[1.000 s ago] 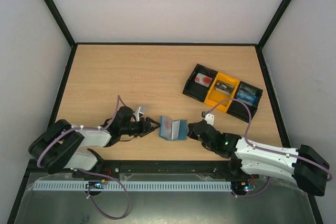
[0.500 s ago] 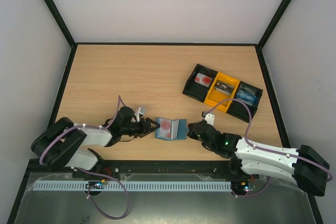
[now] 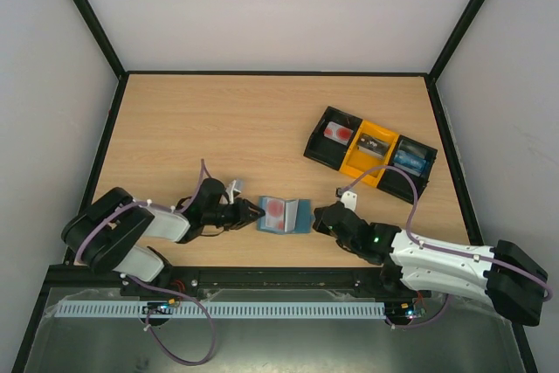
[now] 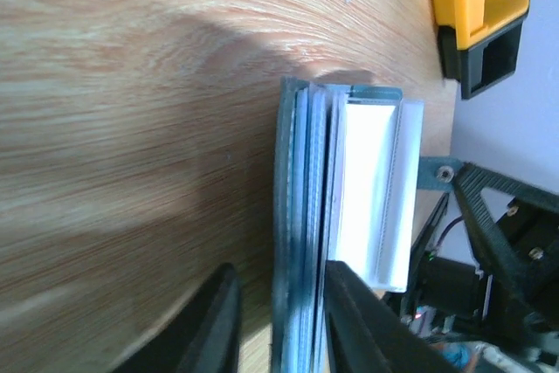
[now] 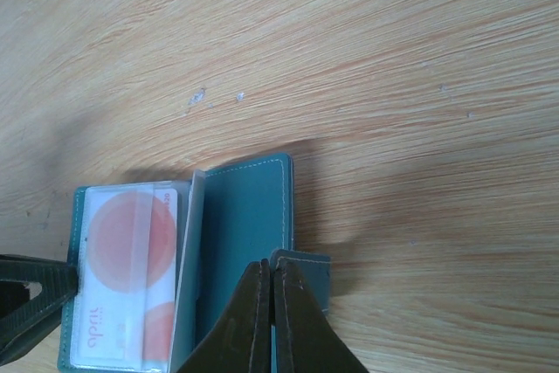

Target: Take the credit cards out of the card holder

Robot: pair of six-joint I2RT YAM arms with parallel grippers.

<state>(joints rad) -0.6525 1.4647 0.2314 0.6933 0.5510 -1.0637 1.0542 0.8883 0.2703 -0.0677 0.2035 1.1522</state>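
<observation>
Card holder (image 3: 282, 214): 1, grey-blue, lying open on the wooden table (image 3: 218, 128) near its front edge, between the 2 grippers. Its left pocket shows 1 white card (image 5: 122, 251) printed with 2 orange circles; whether more cards sit behind it cannot be told. The left gripper (image 3: 251, 213) is at the holder's left edge with its 2 fingers (image 4: 349, 312) narrowly apart, straddling the left flap; bare wood shows between 1 finger and the flap. The right gripper (image 3: 318, 218) is at the holder's right edge, its 2 fingers pressed together on the little tab (image 5: 306, 272). 1 tray (image 3: 312, 147) with 3 compartments, 2 black and 1 yellow, sits further back on the right, well apart from the holder.
</observation>
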